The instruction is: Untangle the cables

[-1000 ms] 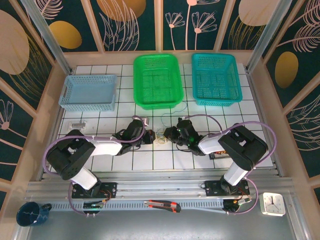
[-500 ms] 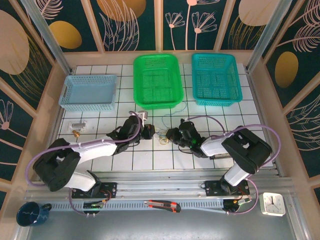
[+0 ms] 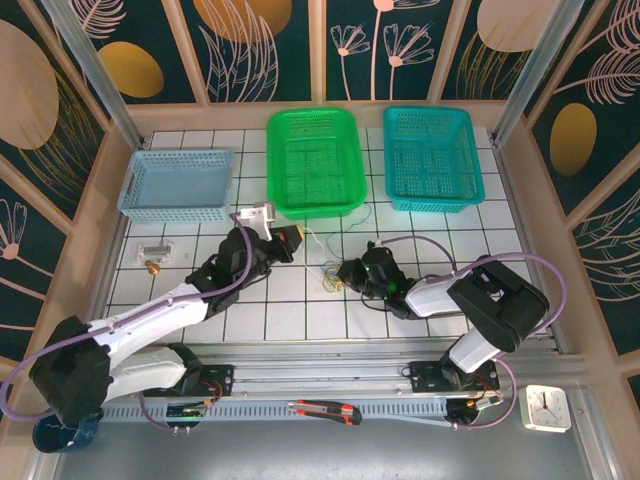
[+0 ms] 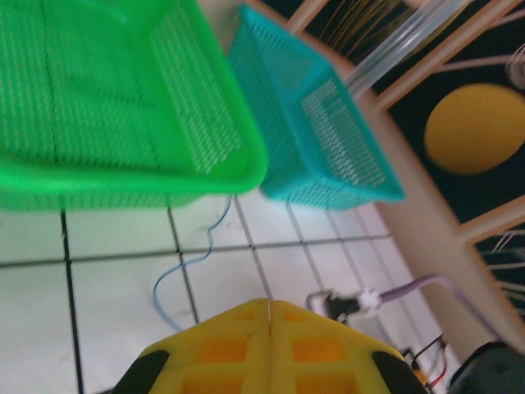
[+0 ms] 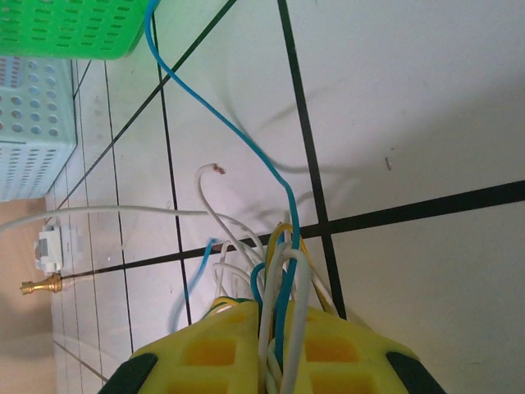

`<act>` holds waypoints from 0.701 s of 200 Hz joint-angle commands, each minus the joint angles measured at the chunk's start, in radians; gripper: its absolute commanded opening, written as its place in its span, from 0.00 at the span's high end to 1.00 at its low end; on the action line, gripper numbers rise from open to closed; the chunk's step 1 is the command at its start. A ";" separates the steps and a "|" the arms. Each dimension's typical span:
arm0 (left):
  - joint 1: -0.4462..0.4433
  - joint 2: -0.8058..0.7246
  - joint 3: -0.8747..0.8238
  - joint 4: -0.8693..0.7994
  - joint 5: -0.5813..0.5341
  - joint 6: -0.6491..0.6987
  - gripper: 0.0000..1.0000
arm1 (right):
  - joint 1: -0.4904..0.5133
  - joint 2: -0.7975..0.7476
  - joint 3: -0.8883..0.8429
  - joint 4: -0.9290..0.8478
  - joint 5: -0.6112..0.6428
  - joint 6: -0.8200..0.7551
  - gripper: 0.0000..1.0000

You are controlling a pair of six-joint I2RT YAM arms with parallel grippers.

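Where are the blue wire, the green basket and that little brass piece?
blue wire (image 5: 238, 138), right wrist view, its free middle stretch.
green basket (image 3: 316, 209), top view, its near rim.
brass piece (image 5: 39, 287), right wrist view, its shaft.

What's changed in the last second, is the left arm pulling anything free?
The left gripper moved away from the cables, up toward the green basket, its arm stretching out and drawing a whitish wire out of them. The right gripper stayed shut on the cables, barely shifting. The green basket stayed put.
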 commanded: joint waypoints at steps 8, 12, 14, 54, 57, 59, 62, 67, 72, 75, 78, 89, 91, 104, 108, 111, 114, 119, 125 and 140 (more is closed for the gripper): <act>-0.002 -0.052 0.002 0.090 -0.042 -0.001 1.00 | -0.005 -0.013 -0.026 -0.050 0.040 0.008 0.99; -0.002 -0.055 0.004 0.094 -0.037 0.001 1.00 | -0.005 -0.015 -0.025 -0.050 0.039 0.009 0.98; -0.002 -0.055 0.005 0.096 -0.036 0.003 1.00 | -0.005 -0.014 -0.025 -0.050 0.040 0.009 0.98; -0.003 -0.043 0.008 0.124 0.004 0.008 1.00 | -0.003 -0.031 -0.014 -0.055 0.017 -0.006 0.88; -0.002 -0.043 0.007 0.128 0.007 0.008 1.00 | -0.003 -0.034 -0.012 -0.057 0.014 -0.008 0.87; -0.002 -0.042 0.006 0.130 0.008 0.008 1.00 | -0.003 -0.038 -0.011 -0.059 0.012 -0.011 0.87; -0.002 -0.042 0.005 0.132 0.009 0.008 1.00 | -0.003 -0.042 -0.007 -0.064 0.011 -0.015 0.86; -0.002 -0.042 0.003 0.137 0.012 0.008 1.00 | 0.000 -0.049 -0.002 -0.074 0.010 -0.021 0.85; -0.002 -0.042 0.002 0.140 0.015 0.009 1.00 | 0.000 -0.058 0.002 -0.086 0.010 -0.027 0.83; -0.002 -0.042 0.002 0.142 0.018 0.008 1.00 | 0.002 -0.064 0.006 -0.093 0.010 -0.032 0.82; -0.003 -0.042 0.002 0.144 0.020 0.008 1.00 | 0.003 -0.070 0.010 -0.101 0.010 -0.037 0.81; -0.002 -0.040 0.004 0.141 0.027 0.008 1.00 | 0.007 -0.096 0.022 -0.135 0.011 -0.055 0.75; -0.002 -0.039 0.005 0.141 0.028 0.007 1.00 | 0.007 -0.100 0.025 -0.141 0.012 -0.060 0.73; -0.002 -0.037 0.010 0.134 0.033 0.006 1.00 | 0.011 -0.137 0.041 -0.184 0.013 -0.085 0.65; -0.002 -0.036 0.012 0.134 0.035 0.007 1.00 | 0.012 -0.150 0.047 -0.202 0.015 -0.095 0.63; -0.002 -0.036 0.013 0.133 0.038 0.006 1.00 | 0.013 -0.160 0.051 -0.213 0.016 -0.101 0.62; -0.002 -0.036 0.015 0.133 0.038 0.004 1.00 | 0.015 -0.171 0.054 -0.223 0.018 -0.106 0.60; -0.002 -0.036 0.015 0.134 0.040 0.002 1.00 | 0.017 -0.188 0.061 -0.242 0.022 -0.118 0.58; -0.003 -0.034 0.016 0.134 0.043 0.001 1.00 | 0.019 -0.211 0.070 -0.267 0.027 -0.130 0.57; -0.002 -0.034 0.021 0.134 0.048 -0.001 1.00 | 0.023 -0.270 0.089 -0.327 0.049 -0.158 0.55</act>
